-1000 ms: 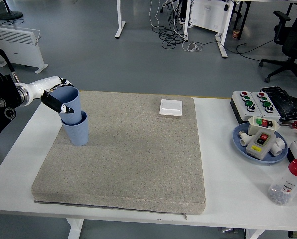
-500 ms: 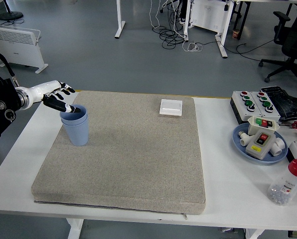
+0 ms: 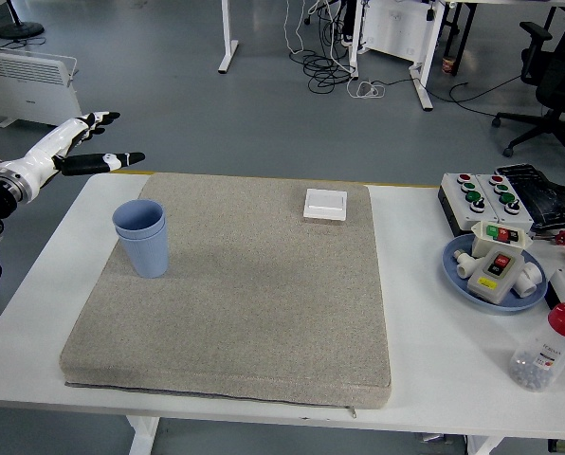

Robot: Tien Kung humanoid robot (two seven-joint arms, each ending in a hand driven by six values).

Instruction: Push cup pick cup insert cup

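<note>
Our left hand (image 3: 69, 147) hovers with fingers spread, holding nothing, apart from the nested cups (image 3: 142, 237); the inner cup seems slightly proud and could tip if bumped.

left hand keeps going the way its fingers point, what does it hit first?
Probably nothing. The open left hand points right, raised behind the mat's far edge, well clear of the nested cups. Depth unclear.

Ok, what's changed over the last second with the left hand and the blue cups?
The left hand seated the upper blue plastic cup into the lower blue cup, let go, and drew back up and left, fingers now open. The nested pair stands upright on the grey mat; nothing else moved.
</note>
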